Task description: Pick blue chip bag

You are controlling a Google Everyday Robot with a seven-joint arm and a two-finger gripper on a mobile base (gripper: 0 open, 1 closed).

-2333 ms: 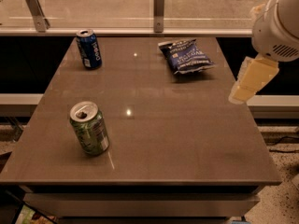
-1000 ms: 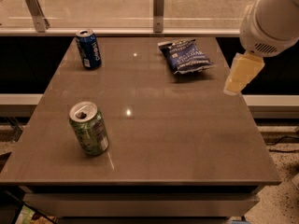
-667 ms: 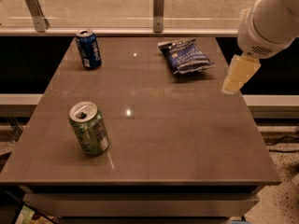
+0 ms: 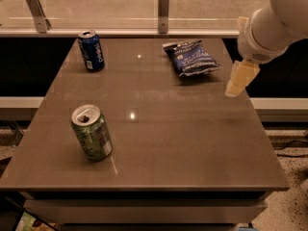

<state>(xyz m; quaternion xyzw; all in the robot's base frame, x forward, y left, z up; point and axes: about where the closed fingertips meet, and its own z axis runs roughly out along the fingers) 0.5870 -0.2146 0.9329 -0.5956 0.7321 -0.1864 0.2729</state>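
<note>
The blue chip bag [image 4: 191,57] lies flat at the back right of the brown table [image 4: 159,143], a crinkled dark-blue foil bag with white lettering. My gripper [image 4: 239,80] hangs from the white arm at the right, above the table's right edge, just right of the bag and a little nearer the front. It holds nothing and does not touch the bag.
An upright blue soda can [image 4: 91,50] stands at the back left. A green can [image 4: 91,132] stands at the front left. A glass railing with metal posts [image 4: 163,4] runs behind the table. The floor drops away past the table's right edge.
My gripper has moved left and slightly toward the back, closer to the chip bag. The bag and both cans have not moved.
</note>
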